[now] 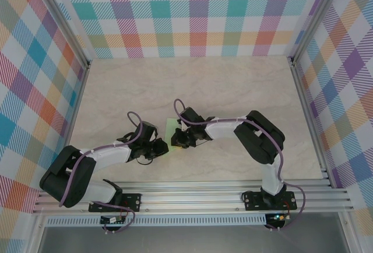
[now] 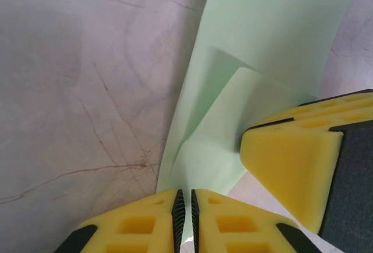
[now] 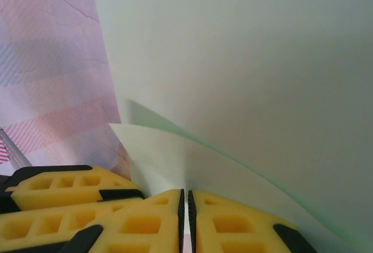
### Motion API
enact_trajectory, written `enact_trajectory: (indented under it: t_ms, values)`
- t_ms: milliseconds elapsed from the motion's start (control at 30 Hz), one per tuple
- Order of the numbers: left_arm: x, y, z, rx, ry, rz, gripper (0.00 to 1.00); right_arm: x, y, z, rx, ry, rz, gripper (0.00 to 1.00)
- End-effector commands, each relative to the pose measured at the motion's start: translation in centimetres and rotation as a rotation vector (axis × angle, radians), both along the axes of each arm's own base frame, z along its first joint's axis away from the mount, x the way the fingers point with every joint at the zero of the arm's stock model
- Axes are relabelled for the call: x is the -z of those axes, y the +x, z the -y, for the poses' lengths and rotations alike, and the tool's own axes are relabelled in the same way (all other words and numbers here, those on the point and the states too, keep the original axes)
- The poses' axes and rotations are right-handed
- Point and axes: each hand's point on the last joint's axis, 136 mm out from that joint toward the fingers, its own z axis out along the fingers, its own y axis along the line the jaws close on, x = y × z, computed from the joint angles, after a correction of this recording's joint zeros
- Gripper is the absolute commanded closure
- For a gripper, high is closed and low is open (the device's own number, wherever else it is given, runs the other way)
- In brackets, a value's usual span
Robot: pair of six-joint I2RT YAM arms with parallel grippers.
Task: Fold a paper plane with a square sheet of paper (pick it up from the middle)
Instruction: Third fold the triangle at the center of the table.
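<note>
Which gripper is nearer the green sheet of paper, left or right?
Neither, it is a tie: the left gripper presses on the sheet of paper at one edge, and the right gripper presses on it close beside.

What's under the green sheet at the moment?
The marbled tabletop shows beside and below the square sheet of paper. Whatever lies directly beneath the sheet is covered by it and cannot be seen.

We find the square sheet of paper (image 1: pixel 170 127) lying on the desk (image 1: pixel 233 90), between the two arms. The left fingers (image 2: pixel 145 229) press on the sheet's near edge from its left side. The right fingers (image 3: pixel 145 224) press on a folded flap from its right side, just beside them.
</note>
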Motion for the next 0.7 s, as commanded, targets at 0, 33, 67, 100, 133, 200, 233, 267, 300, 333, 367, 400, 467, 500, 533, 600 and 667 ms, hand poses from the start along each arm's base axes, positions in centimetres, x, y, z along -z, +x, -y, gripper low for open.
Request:
enact_trajectory:
  t_ms: [0, 33, 67, 100, 133, 200, 233, 267, 300, 333, 367, 400, 467, 500, 533, 600, 667]
  values:
    - [4.2, -4.1, -4.1, -0.025, 0.182, -0.179, 0.86, 1.7, 0.6, 1.8, 0.035, -0.084, 0.012, 0.86]
    - [4.3, -4.2, -4.2, -0.026, 0.185, -0.184, 0.86, 1.6, 0.9, 2.0, 0.042, -0.090, 0.020, 0.86]
    - [4.4, -4.2, -4.2, -0.026, 0.185, -0.186, 0.86, 1.5, 1.1, 2.2, 0.048, -0.093, 0.024, 0.86]
    - [4.4, -4.3, -4.2, -0.025, 0.185, -0.188, 0.87, 1.3, 1.5, 2.4, 0.055, -0.093, 0.031, 0.85]
    - [4.4, -4.4, -4.3, -0.032, 0.189, -0.191, 0.87, 1.2, 1.8, 2.7, 0.064, -0.094, 0.037, 0.85]
    - [4.5, -4.4, -4.6, -0.041, 0.201, -0.195, 0.87, 1.0, 2.3, 3.0, 0.075, -0.092, 0.048, 0.85]
    - [4.5, -4.5, -4.6, -0.043, 0.200, -0.196, 0.88, 0.8, 2.7, 3.2, 0.082, -0.088, 0.051, 0.85]
    - [4.6, -4.5, -4.7, -0.044, 0.205, -0.199, 0.88, 0.8, 2.9, 3.3, 0.086, -0.085, 0.051, 0.85]
    - [4.5, -4.5, -4.6, -0.044, 0.204, -0.197, 0.88, 0.7, 3.1, 3.5, 0.090, -0.082, 0.055, 0.85]
    - [4.6, -4.5, -4.6, -0.043, 0.202, -0.198, 0.88, 0.7, 3.3, 3.7, 0.096, -0.081, 0.056, 0.84]
    - [4.6, -4.5, -4.6, -0.043, 0.201, -0.199, 0.88, 0.7, 3.6, 3.8, 0.101, -0.078, 0.059, 0.84]
    - [4.6, -4.5, -4.6, -0.043, 0.202, -0.201, 0.88, 0.7, 3.7, 4.0, 0.105, -0.074, 0.060, 0.84]
    - [4.6, -4.5, -4.5, -0.039, 0.201, -0.202, 0.88, 0.8, 4.1, 4.5, 0.118, -0.071, 0.062, 0.84]
    - [4.7, -4.6, -4.5, -0.039, 0.201, -0.206, 0.88, 0.8, 4.2, 4.7, 0.122, -0.069, 0.064, 0.84]
    - [4.7, -4.6, -4.5, -0.038, 0.198, -0.204, 0.88, 1.0, 4.3, 5.0, 0.128, -0.073, 0.062, 0.84]
    - [4.7, -4.6, -4.4, -0.036, 0.196, -0.206, 0.88, 1.4, 4.5, 5.7, 0.144, -0.074, 0.066, 0.84]
    - [4.6, -4.6, -4.4, -0.034, 0.194, -0.205, 0.88, 1.8, 4.6, 6.6, 0.162, -0.070, 0.065, 0.83]
